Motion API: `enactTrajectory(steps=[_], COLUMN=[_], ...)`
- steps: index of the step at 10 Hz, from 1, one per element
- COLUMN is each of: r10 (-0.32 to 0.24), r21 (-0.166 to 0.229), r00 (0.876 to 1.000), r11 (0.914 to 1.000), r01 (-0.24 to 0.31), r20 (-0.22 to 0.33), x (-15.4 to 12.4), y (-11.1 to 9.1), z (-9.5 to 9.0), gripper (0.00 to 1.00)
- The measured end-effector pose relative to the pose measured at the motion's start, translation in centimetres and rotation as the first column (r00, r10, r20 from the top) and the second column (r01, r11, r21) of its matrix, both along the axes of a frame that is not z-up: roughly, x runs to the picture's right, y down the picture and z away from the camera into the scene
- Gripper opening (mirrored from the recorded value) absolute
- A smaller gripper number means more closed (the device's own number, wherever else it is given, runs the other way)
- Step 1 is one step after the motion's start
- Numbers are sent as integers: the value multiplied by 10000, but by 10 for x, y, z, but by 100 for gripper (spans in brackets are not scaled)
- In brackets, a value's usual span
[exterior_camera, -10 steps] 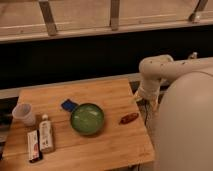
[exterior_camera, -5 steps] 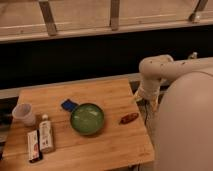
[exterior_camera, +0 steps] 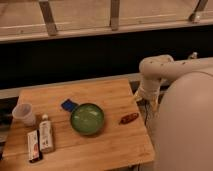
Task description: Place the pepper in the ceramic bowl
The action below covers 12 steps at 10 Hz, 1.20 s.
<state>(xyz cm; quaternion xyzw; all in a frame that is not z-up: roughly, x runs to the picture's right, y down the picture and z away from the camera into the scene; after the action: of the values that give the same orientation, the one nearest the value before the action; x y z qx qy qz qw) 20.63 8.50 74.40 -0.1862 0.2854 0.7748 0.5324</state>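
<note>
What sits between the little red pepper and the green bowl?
Nothing: in the camera view only bare table separates the pepper from the ceramic bowl. The gripper hangs beside the table's right edge.

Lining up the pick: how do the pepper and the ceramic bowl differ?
The pepper is small and elongated; the ceramic bowl wide and round. The pepper is dark red, the ceramic bowl green. Both rest on the table. The gripper sits off its right edge.
</note>
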Motion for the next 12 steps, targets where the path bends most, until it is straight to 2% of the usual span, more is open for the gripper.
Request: enactTrajectory(steps=[1, 2, 3, 4, 5, 7, 8, 9, 10, 11, 12], r10=[63, 363, 804, 1362, 2022, 2931, 3181, 3313, 3254, 3048, 2899], r21=[-21, 42, 201, 421, 620, 936, 1035, 1091, 1061, 929, 811], r00=[9997, 9969, 9855, 9674, 9432, 8973, 8821, 8729, 8755, 8835, 8863], r11=[10000, 9993, 9967, 9906, 9793, 9560, 9480, 9434, 9454, 9522, 9566], r01=[-64, -361, -783, -1302, -1926, -2779, -3011, -3133, -3081, -2911, -2799], r20=[-250, -701, -1496, -2135, -2636, -3302, -3475, -3582, -3572, -3558, -3610], x=[0, -9, -20, -32, -45, -58, -63, -65, -64, -62, -59], y=[-3, -11, -19, -25, -28, -31, -32, -32, -31, -27, -21], z=[0, 2, 3, 7, 10, 12, 12, 13, 13, 14, 18], gripper=[66, 66, 66, 66, 66, 66, 66, 66, 66, 66, 66])
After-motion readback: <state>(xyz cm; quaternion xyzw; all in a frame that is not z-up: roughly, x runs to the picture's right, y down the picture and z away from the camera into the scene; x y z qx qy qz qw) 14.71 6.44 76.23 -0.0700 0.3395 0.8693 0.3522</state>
